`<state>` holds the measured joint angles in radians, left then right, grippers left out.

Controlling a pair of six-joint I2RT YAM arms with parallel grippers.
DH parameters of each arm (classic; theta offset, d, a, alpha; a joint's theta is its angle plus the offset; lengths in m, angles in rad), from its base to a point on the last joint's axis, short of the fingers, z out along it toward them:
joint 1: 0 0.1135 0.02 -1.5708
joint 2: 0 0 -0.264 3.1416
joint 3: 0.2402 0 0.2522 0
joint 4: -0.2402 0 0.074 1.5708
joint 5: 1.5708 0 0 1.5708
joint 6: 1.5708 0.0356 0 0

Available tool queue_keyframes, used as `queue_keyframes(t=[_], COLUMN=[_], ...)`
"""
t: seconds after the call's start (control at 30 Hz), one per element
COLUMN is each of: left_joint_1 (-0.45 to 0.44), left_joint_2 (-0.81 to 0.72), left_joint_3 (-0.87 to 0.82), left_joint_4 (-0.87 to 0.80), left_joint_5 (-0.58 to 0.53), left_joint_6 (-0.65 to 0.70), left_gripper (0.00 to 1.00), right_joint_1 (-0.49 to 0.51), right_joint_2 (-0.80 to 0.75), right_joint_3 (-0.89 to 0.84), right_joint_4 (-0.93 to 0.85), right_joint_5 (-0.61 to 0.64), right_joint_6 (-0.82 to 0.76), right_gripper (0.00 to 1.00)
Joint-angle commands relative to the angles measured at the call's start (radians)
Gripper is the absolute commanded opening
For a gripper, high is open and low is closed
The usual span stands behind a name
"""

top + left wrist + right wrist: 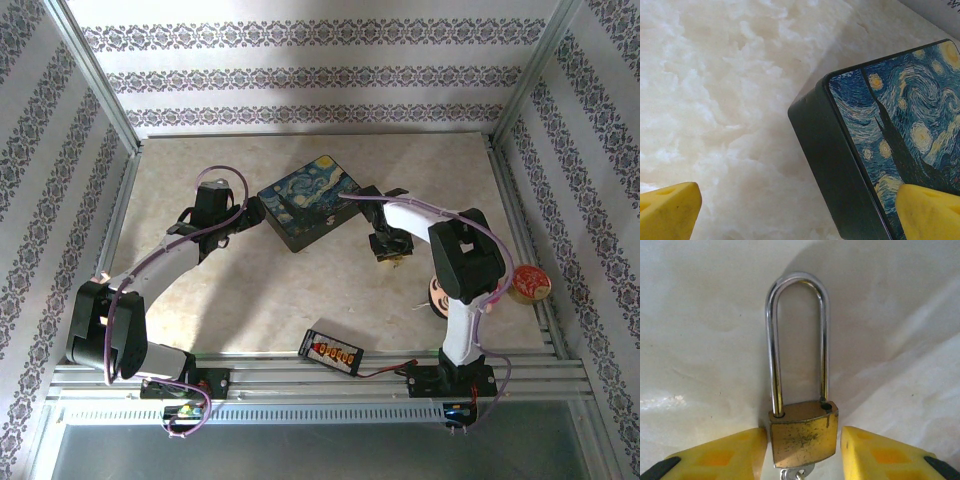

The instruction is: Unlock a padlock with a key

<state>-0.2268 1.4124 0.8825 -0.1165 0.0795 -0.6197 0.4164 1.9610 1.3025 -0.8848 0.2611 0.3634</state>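
Here the right gripper's (803, 442) yellow jaws closely flank the small brass padlock (801, 430) with its long steel shackle; whether they clamp it, I cannot tell. The left gripper (797, 195) gapes wide, empty, at the left corner of the dark-blue swirly-painted box (900, 115).

Pale marbled table (260, 290), dark blue box with a swirly night-sky painting (305, 203) lying at an angle toward the far side, black strip with orange plugs (331, 351) near the front edge, round gold-red tin (528, 283) at the right edge (partly on the rail), patterned wallpaper walls (300, 75).
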Motion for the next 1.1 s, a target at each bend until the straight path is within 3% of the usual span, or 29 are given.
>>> queue_keyframes(t=[0.0,0.23,0.47,0.77,1.07], left_joint_1=[0.013,0.012,0.013,-0.002,-0.02], left_joint_2=[-0.011,-0.02,-0.005,0.036,0.115], left_joint_3=[-0.004,-0.002,-0.014,-0.019,0.001], left_joint_4=[-0.014,-0.012,0.041,0.106,0.162], left_joint_5=[0.016,0.031,0.099,0.177,0.242], left_joint_6=[-0.015,-0.021,-0.072,-0.127,-0.159], left_gripper=[0.99,0.99,0.99,0.94,0.84], right_joint_1=[0.028,0.01,-0.057,-0.111,-0.13], right_joint_2=[0.031,-0.056,-0.116,0.021,0.181], right_joint_3=[0.023,0.055,0.146,0.332,0.498], right_joint_4=[0.041,0.031,0.167,0.354,0.348], right_joint_5=[-0.087,-0.085,-0.244,-0.379,-0.466], right_joint_6=[0.022,0.017,-0.011,-0.024,0.003], right_gripper=[0.47,0.5,0.5,0.48,0.43])
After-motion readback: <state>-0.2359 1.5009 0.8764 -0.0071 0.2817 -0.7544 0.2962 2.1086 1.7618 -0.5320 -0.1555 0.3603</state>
